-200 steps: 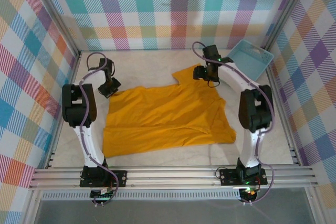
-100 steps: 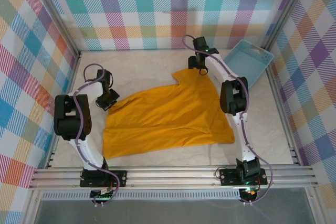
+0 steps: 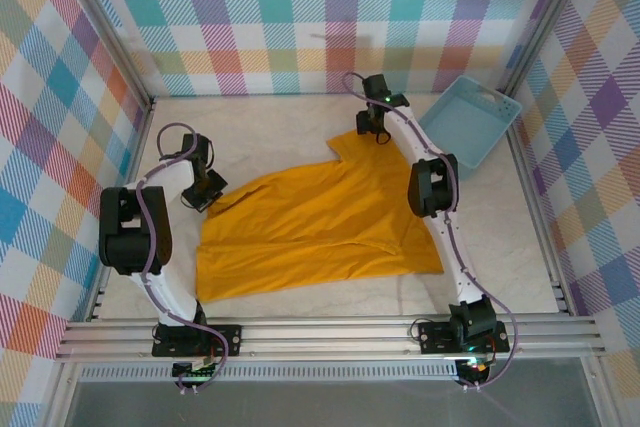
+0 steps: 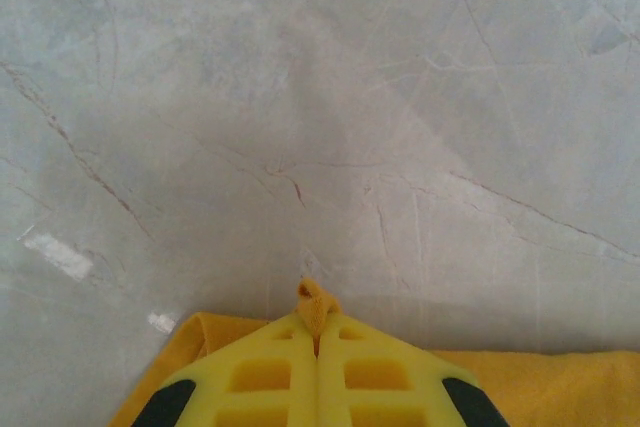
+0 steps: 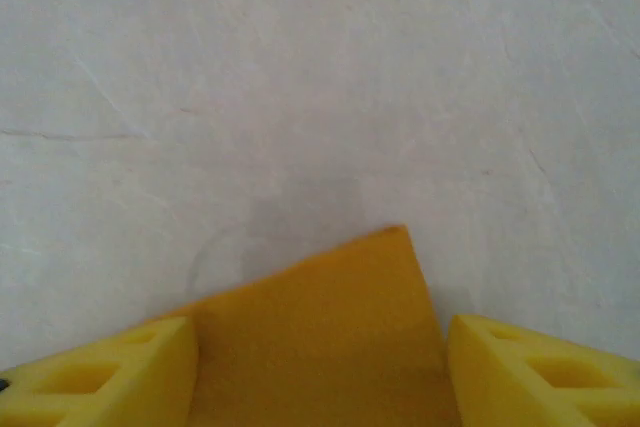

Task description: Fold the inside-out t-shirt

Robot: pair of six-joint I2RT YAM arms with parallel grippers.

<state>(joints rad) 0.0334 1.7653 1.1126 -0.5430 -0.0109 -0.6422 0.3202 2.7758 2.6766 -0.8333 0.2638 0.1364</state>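
Top view: t-shirt (image 3: pixel 320 222) lies spread over mid counter (image 3: pixel 300 127), plain orange face up, a few creases, right side partly folded over. Left fingers (image 3: pixel 207 187) sit at the shirt's left far corner. Right fingers (image 3: pixel 373 133) sit at its far tip, next to the notch in the edge. Light blue basket (image 3: pixel 468 122) is in the far-right corner, apart from the shirt.

Left wrist: left fingers (image 4: pixel 318 372) are pressed tight together w/ no gap, a small nub of orange cloth (image 4: pixel 316 302) pinched at the tips. More shirt shows either side below, bare counter (image 4: pixel 320 97) beyond.

Right wrist: right fingers (image 5: pixel 110 372) stand wide apart, one each side of a pointed shirt corner (image 5: pixel 330 337). Cloth lies btwn them, not clamped. Bare counter (image 5: pixel 320 77) ahead.
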